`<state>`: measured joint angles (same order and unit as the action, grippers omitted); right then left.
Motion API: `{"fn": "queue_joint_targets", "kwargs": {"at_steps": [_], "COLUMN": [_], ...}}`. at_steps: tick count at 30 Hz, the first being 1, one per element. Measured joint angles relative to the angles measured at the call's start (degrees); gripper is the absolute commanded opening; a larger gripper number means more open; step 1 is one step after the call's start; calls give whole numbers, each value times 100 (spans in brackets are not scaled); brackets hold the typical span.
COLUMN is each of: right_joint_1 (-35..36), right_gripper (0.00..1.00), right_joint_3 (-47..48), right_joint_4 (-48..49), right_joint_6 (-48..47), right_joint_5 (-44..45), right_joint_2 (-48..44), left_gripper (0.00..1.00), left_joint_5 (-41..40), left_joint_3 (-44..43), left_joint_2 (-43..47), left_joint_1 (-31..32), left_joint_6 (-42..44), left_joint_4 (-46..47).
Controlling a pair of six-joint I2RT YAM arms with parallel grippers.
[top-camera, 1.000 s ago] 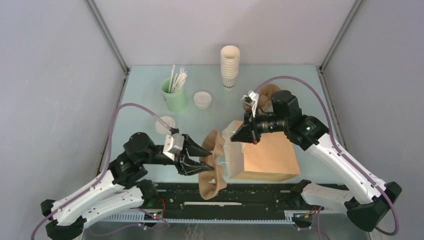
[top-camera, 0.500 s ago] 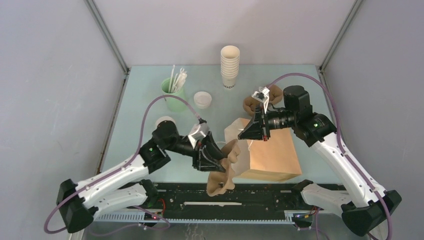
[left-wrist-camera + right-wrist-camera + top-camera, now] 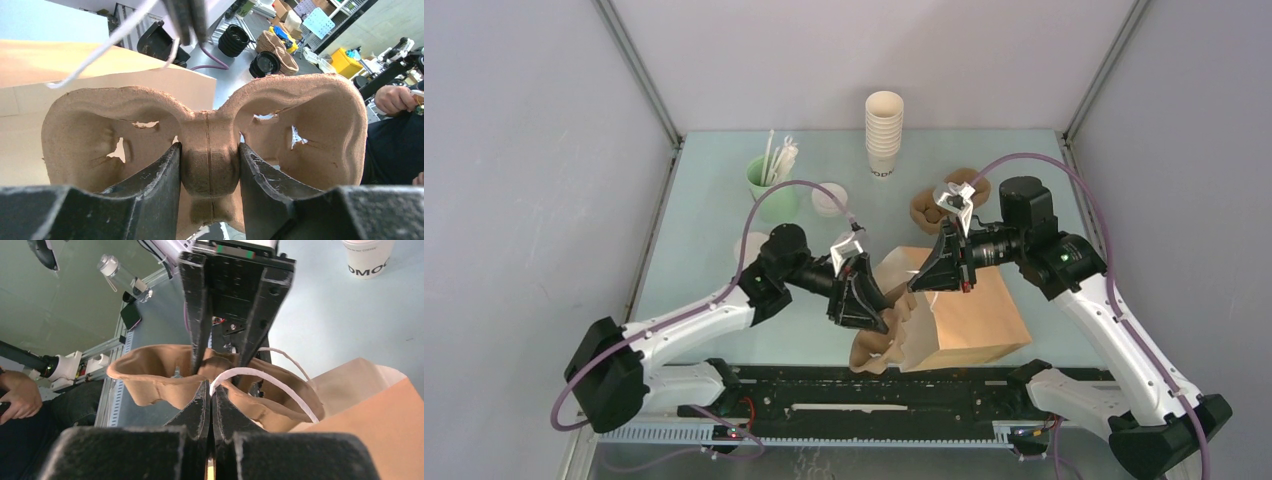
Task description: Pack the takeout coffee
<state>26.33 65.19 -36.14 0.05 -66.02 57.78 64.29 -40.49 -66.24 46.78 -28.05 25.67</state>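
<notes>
The takeout coffee (image 3: 828,199), a small white lidded cup, stands at the back left of middle; its dark lettering shows in the right wrist view (image 3: 367,260). Neither gripper is near it. My left gripper (image 3: 879,312) is shut on the middle ridge of a brown pulp cup carrier (image 3: 207,125), held on edge at the mouth of the brown paper bag (image 3: 974,315). My right gripper (image 3: 921,282) is shut on the bag's white handle (image 3: 265,377) and holds it up. The carrier (image 3: 155,375) sits just beyond its fingertips.
A tall stack of lidless white cups (image 3: 884,135) stands at the back. A mint-green cup with straws (image 3: 769,190) is at the back left. Another brown carrier (image 3: 934,208) lies behind the right arm. A white round lid (image 3: 749,243) lies beside the left arm.
My left arm has moved slightly right and lower, keeping the carrier at the bag's mouth. My right gripper has shifted slightly right with the handle.
</notes>
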Motion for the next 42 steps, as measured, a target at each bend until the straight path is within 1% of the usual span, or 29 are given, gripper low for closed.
{"fn": "queue_joint_targets", "kwargs": {"at_steps": [6, 9, 12, 16, 20, 26, 31, 38, 42], "right_joint_1": [0, -4, -4, -4, -7, -140, -238, -149, -35], "right_gripper": [0, 0, 0, 0, 0, 0, 0, 0, 0], "right_joint_3": [-2, -2, -2, -24, -44, -55, -70, -72, -72], "right_joint_4": [0, 0, 0, 13, 72, 332, 601, 1014, 1287], "right_joint_6": [0, 2, 2, 2, 42, 269, 520, 957, 1187], "right_joint_5": [-170, -205, -223, -227, -238, -385, -562, -610, -632], "right_joint_2": [-4, -7, -9, -9, -9, -35, -105, -70, 11], "left_gripper": [45, 44, 43, 42, 42, 42, 41, 42, 42], "left_joint_5": [-166, -345, -623, -1108, -1668, -2417, -3029, -4474, -5082], "left_joint_3": [-188, -345, -354, -354, -356, -365, -365, -354, -354], "left_joint_2": [-422, -697, -785, -785, -763, -758, -551, 162, 444], "left_joint_1": [-46, -57, -59, -59, 7, 463, 575, 927, 1106], "left_joint_6": [72, 151, 332, 772, 1351, 2083, 2321, 2509, 2557], "left_joint_4": [17, 59, 4, -164, -581, -1145, -1357, -1663, -1818]}}
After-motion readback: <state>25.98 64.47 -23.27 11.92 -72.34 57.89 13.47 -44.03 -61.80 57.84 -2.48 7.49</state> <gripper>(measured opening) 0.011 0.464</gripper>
